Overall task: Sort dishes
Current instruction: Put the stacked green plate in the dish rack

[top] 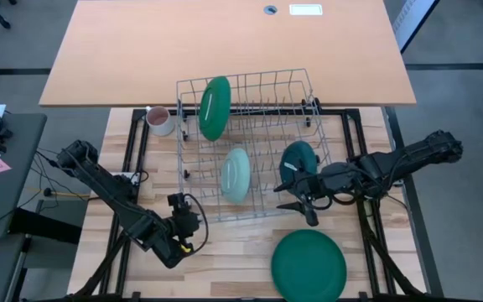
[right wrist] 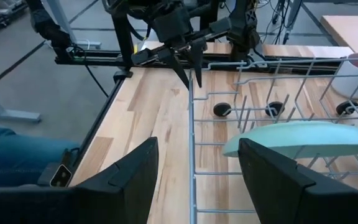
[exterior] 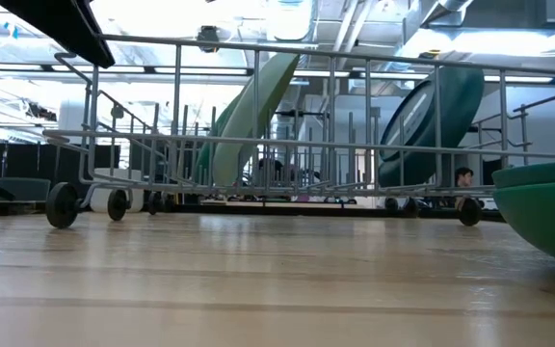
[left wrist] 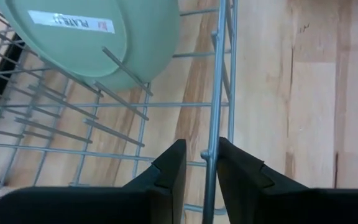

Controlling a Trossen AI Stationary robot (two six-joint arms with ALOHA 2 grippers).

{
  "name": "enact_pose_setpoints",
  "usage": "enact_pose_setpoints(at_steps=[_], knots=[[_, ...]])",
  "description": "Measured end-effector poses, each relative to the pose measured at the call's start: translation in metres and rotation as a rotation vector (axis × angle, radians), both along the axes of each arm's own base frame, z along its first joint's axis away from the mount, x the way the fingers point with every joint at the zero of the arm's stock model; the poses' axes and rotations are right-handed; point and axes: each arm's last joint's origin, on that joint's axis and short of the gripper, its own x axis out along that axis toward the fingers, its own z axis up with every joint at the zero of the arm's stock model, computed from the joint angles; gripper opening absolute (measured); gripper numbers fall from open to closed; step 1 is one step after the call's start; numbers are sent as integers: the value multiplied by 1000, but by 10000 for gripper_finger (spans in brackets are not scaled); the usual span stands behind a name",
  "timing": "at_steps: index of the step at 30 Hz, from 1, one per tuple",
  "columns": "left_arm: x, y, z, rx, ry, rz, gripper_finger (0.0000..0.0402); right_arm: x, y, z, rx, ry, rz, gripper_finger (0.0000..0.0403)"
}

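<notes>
A wire dish rack (top: 250, 84) on small wheels stands mid-table. In it, on edge, stand a dark green plate (top: 214, 107) at the far left, a pale mint plate (top: 236, 174) in the middle and a dark teal plate (top: 298, 158) at the right. Another large dark green plate (top: 309, 264) lies flat on the table near the front edge. My left gripper (top: 178, 202) is shut on the rack's near wall by its left corner. My right gripper (top: 295, 203) is open at the rack's near right side, its fingers on either side of a rim wire (right wrist: 191, 155) without touching it. My left gripper pinches the top rim wire (left wrist: 212, 134) of the rack's near wall between its two fingers, near the rack's near corner; the hold also shows in the right wrist view (right wrist: 190, 62). The fingers come from the table's left near side, slanting down. The rack stands on its wheels on the table.
A small pinkish-white mug (top: 158, 120) stands outside the rack's far left corner. A light wooden tabletop (top: 225, 42) lies beyond the rack. Bare wood lies left of the flat green plate. A person's leg in jeans (right wrist: 11, 155) shows beside the table.
</notes>
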Motion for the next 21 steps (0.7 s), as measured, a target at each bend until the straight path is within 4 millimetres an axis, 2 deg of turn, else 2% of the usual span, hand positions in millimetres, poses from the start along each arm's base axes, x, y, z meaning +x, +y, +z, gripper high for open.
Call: enact_pose_setpoints(at_steps=[5, 9, 16, 21], knots=[[-2, -1, 4, -20, 20, 5, 77, -6, 1, -8, 10, 99, -9, 228], [-4, 0, 12, -5, 57, 5, 77, -16, 7, -17, 104, 235, -55, 228], [-4, -1, 20, 29, 89, -56, 77, -43, 35, -32, 256, 472, -125, 228], [-4, -1, 21, 28, 88, -56, 77, -65, 55, -38, 299, 546, -215, 228]])
